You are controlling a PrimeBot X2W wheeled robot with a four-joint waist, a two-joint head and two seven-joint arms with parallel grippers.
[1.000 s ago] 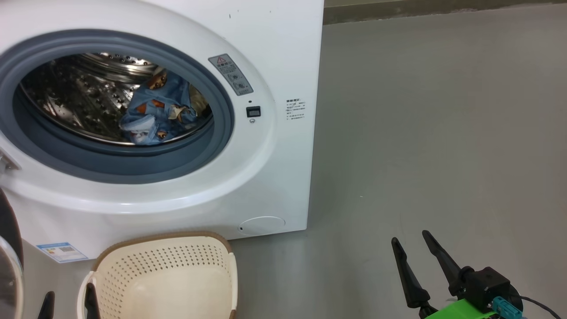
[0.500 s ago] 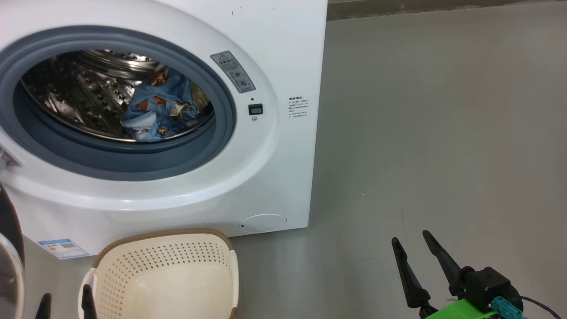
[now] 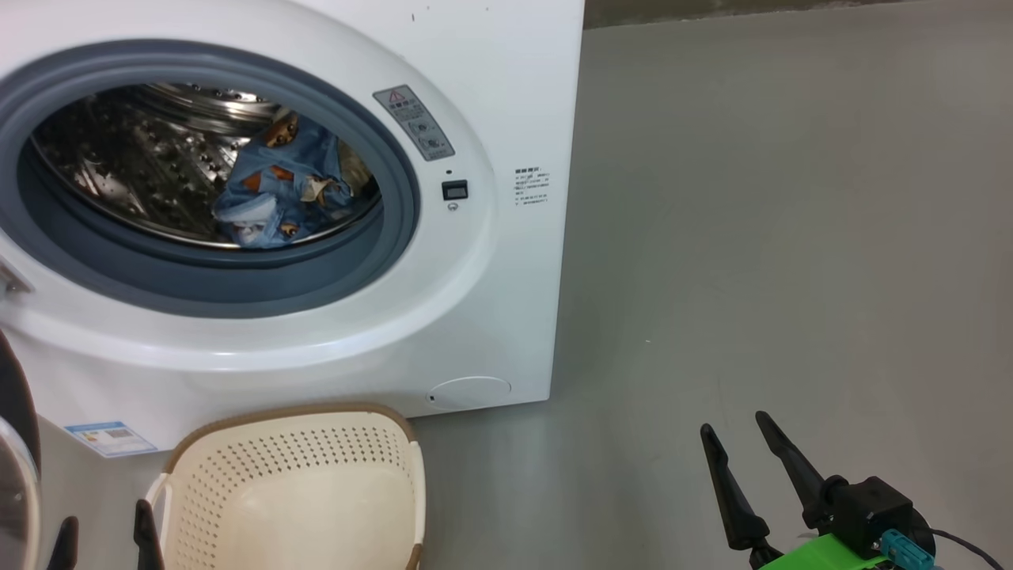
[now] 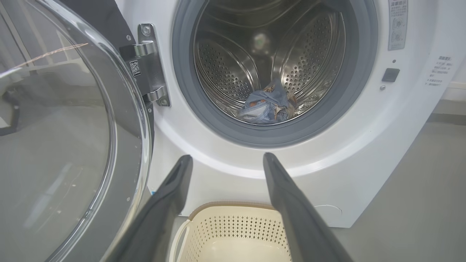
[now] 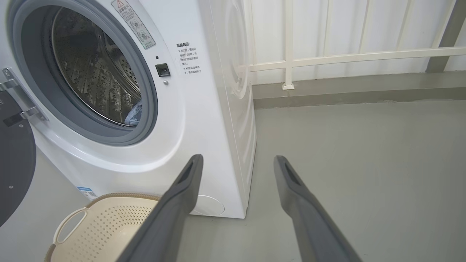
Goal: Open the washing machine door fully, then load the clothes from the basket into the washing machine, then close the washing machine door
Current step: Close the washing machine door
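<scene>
1. One washing machine (image 3: pixel 506 79), big and white, stands at 10 o'clock in the head view. Its round hole is wide open.
2. One washing machine door (image 4: pixel 72 145) is swung out on one metal hinge (image 4: pixel 153 72). In the left wrist view its glass bowl is at 9 o'clock, just beside one dark finger.
3. One bundle of clothes (image 3: pixel 277 190), blue with little bears, lies low inside the steel drum.
4. One basket (image 3: pixel 293 410) sits on the grey floor (image 3: pixel 791 237) right in front of the machine, at 7 o'clock in the head view. Its bare bottom shows.
5. There are two grippers with two fingers each.
   - The left gripper (image 4: pixel 226 157) is at 8 o'clock in the head view, between the door and the basket. Its fingers are spread wide and hold nothing.
   - The right gripper (image 3: pixel 733 422) is at 5 o'clock, over the floor and well apart from the machine. It is also spread wide and holds nothing.
6. The basket is right of the left gripper and below the hole in the head view.
7. One white railing (image 5: pixel 327 56) is at 1 o'clock in the right wrist view.
</scene>
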